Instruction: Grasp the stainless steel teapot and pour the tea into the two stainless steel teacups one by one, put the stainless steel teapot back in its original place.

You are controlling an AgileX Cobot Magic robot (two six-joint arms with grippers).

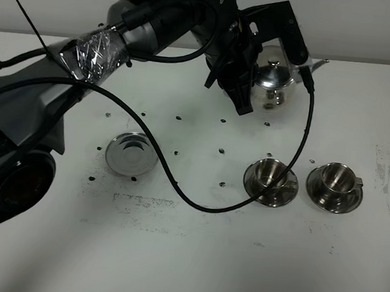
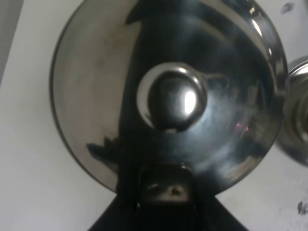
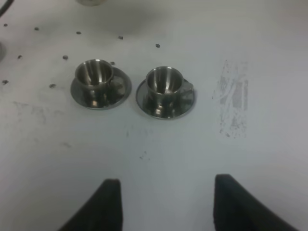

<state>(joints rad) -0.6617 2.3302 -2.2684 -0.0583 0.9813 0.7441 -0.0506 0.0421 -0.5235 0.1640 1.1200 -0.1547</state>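
Two stainless steel teacups point(image 1: 269, 177) are set side by side on the worktop point(image 1: 184, 255), seemingly unfilled. Behind them, well apart from its coaster point(image 1: 131, 153), the stainless steel teapot point(image 1: 274, 81) is clamped at the handle by the left pincer point(image 1: 248, 99), spout turned rightward. The right pincer point(image 3: 166, 207) is spread wide, empty.

"Was any text, label, brand or number legible?"

"None. The teapot point(image 1: 276, 81) and the cups point(image 1: 270, 174) point(image 1: 335, 179) carried no readable marking. The specks point(image 1: 221, 150) on the table point(image 1: 191, 256) formed no characters."

"And the arm point(image 1: 151, 31)?"

"Nothing could be read on its casing or its foil wrap point(image 1: 93, 53)."
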